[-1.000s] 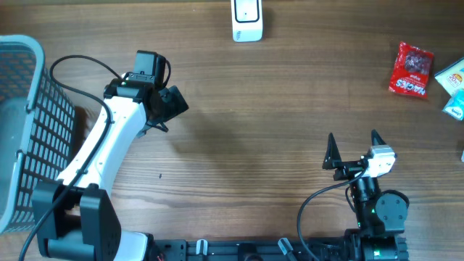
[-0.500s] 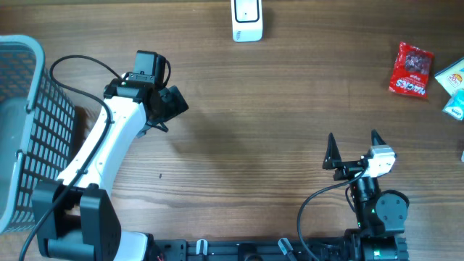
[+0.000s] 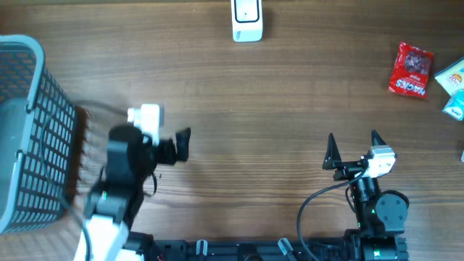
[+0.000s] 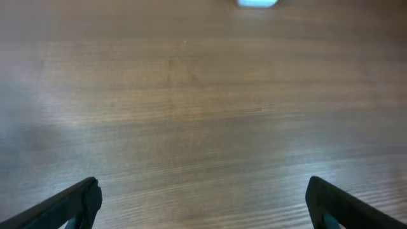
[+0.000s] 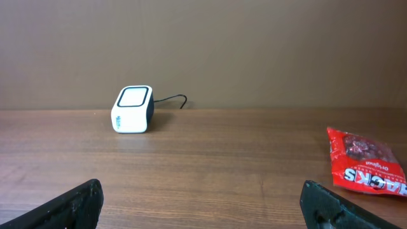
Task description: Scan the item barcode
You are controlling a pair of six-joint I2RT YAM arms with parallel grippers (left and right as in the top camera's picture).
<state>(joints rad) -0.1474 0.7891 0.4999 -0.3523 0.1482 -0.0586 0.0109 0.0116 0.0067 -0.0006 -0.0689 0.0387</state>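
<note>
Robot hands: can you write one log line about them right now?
left hand: open, empty | right hand: open, empty | red snack bag: not held | barcode scanner: nothing near it

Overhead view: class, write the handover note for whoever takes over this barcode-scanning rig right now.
Left gripper: open, empty, over bare table beside the basket.
Right gripper: open, empty, at the near edge.
Scanner: far edge, centre. Red snack packet: far right, other packets beside it.
Done: nothing grasped or scanned. Left: pick an item, show its barcode to the scanner.
</note>
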